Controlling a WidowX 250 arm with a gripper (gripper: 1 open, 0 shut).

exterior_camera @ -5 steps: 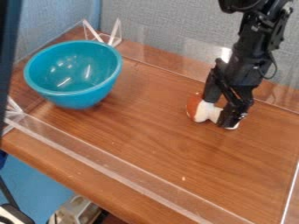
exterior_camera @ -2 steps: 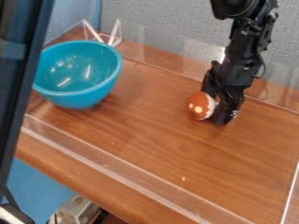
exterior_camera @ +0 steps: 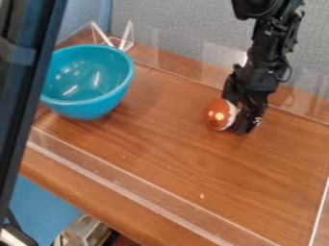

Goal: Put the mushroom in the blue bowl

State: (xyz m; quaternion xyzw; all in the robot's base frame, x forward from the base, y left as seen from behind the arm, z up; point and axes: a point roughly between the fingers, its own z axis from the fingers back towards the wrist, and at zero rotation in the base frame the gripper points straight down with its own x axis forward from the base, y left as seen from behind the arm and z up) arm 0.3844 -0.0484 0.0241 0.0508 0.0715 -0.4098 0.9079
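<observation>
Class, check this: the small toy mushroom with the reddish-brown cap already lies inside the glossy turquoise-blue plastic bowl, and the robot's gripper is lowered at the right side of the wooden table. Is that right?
Not quite. The small toy mushroom with the reddish-brown cap lies on the wooden table, at the gripper, far from the glossy turquoise-blue plastic bowl, which holds no mushroom. The camera view shows this. The gripper is indeed lowered at the table's right side.

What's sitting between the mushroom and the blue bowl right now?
Nothing: in the camera view only bare wooden table lies between the mushroom and the blue bowl.
</observation>
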